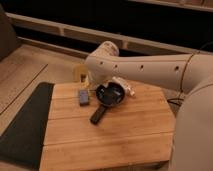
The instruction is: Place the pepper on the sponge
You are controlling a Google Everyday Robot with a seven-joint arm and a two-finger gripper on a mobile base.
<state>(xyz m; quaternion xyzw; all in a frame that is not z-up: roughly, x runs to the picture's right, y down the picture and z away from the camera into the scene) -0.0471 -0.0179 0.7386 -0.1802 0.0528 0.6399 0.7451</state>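
Nearest us, the wooden board point(115, 145), and on it the black pan point(109, 95), its handle point(98, 115) pointing our way. Just left of the pan lies the sponge point(83, 96), flat, with nothing on top, so the pepper is not where the task wants it and the placing is still owed. Beyond the pan, to the left, the gripper point(123, 89) hangs high; spread or clamped, I cannot tell. Beyond the pan, leftward, sits a pale yellowish thing point(80, 73). It may be the pepper, but I cannot say. The arm point(145, 67) arches over the pan from the right.

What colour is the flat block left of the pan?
The small flat sponge is blue-grey (camera view); the gripper is by the black round pan.
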